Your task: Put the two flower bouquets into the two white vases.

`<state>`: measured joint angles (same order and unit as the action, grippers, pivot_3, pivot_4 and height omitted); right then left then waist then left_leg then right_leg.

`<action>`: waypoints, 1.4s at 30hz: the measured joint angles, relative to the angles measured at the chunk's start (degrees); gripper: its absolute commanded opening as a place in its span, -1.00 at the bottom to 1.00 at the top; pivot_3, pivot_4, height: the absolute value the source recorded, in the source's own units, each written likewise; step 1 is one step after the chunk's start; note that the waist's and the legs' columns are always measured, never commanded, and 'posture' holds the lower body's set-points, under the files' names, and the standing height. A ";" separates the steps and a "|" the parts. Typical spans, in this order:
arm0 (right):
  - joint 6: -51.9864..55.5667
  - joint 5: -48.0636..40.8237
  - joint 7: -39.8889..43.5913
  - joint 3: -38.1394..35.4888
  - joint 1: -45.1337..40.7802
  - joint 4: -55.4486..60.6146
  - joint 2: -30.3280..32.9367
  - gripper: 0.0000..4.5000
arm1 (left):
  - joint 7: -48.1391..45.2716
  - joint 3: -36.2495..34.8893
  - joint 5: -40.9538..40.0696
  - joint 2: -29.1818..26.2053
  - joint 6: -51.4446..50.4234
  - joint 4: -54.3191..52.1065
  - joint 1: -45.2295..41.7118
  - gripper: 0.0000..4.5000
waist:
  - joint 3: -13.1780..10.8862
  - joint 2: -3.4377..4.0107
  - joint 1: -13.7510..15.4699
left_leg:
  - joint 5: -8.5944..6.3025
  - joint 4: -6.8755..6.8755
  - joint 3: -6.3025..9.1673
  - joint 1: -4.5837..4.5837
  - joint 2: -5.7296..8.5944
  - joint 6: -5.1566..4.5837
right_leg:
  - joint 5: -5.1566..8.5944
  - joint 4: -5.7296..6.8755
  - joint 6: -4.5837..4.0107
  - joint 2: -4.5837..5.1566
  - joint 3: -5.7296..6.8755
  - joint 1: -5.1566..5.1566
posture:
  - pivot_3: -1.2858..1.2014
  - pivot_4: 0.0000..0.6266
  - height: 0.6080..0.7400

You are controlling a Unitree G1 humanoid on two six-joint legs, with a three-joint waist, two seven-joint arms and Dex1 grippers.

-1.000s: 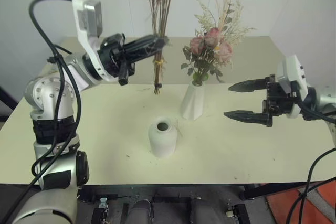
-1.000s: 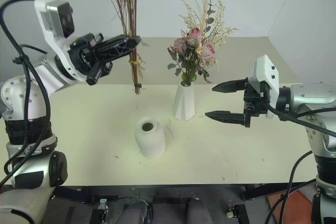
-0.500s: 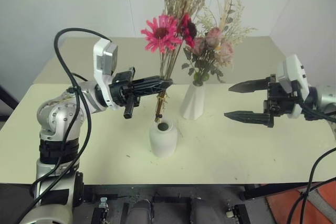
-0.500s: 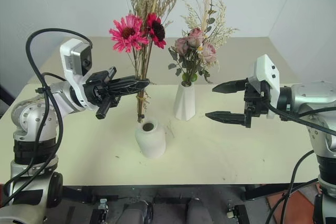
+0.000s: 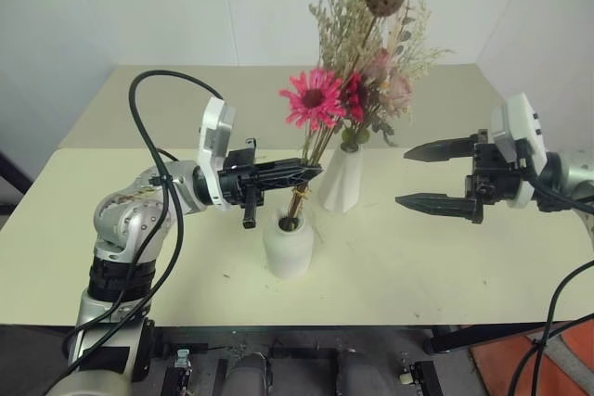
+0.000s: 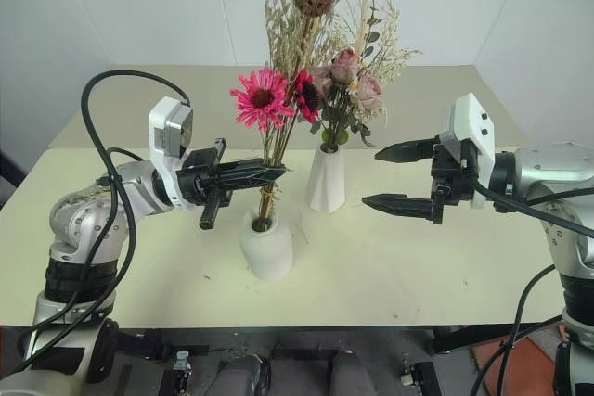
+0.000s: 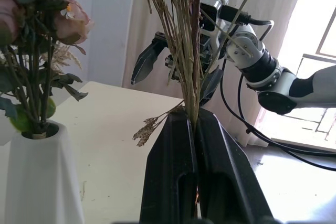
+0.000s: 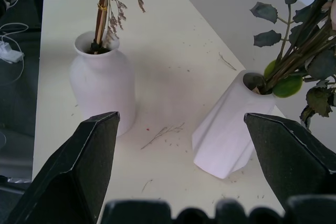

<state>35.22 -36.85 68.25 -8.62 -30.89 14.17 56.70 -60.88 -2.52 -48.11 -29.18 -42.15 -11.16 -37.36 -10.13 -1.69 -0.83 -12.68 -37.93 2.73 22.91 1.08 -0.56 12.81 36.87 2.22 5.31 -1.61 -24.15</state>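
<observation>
On the pale cream table [image 5: 445, 266], the shorter rounded matte white jar [image 5: 288, 246] stands near the front edge, left of centre. The left gripper [image 5: 311, 172] is clamped shut on the stems of the bouquet with a magenta daisy-like flower and dry tan grasses [image 5: 320, 104], and the stem ends sit inside the jar's small round mouth. Just behind and to the right of the jar, the taller faceted white cone vase [image 5: 343, 178] holds the bouquet of pale pink roses, green leaves and beige sprigs [image 6: 348, 81]; the two vases stand apart. The right gripper [image 5: 429, 176] hangs above the table to the right of the cone vase, its black fingers spread wide and gripping nothing. Bare tabletop lies beneath it and along the near edge.
</observation>
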 measured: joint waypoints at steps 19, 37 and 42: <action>0.07 -0.35 -0.25 -0.98 0.05 0.82 1.14 1.00 | 0.98 0.84 0.79 -1.08 -0.25 -2.64 6.18 -0.99 | 0.00 0.00 0.00 | 0.00 0.00 0.00 0.00 -0.02 0.00 | 0.00 -0.02 0.00 0.00 0.00 0.01 | 0.03 -0.52 1.00; -0.20 0.12 -0.03 -0.69 -0.02 0.73 0.95 1.00 | -0.02 -4.74 -3.88 -13.96 -3.99 -10.72 15.54 0.98 | 0.00 0.01 -0.43 | 0.00 0.02 0.00 -0.03 -0.08 0.00 | 0.00 -0.01 -0.01 -0.05 -0.03 -0.03 | 0.03 -0.52 1.00; -0.80 0.73 0.32 -0.59 -0.04 0.03 0.95 1.00 | -3.80 -10.57 -6.20 -21.93 -5.46 -13.15 22.41 0.98 | 0.00 0.01 0.00 | 0.00 0.02 -0.02 -0.04 -0.08 0.00 | 0.01 -0.06 0.00 -0.03 -0.02 0.01 | 0.03 -0.52 1.00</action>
<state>34.42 -36.12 68.56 -9.21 -30.93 14.20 57.64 -64.69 -13.09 -54.31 -51.11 -47.62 -24.31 -14.95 -10.13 -1.67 -0.83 -12.69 -37.92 2.71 22.87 1.00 -0.56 12.82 36.81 2.22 5.28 -1.63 -24.14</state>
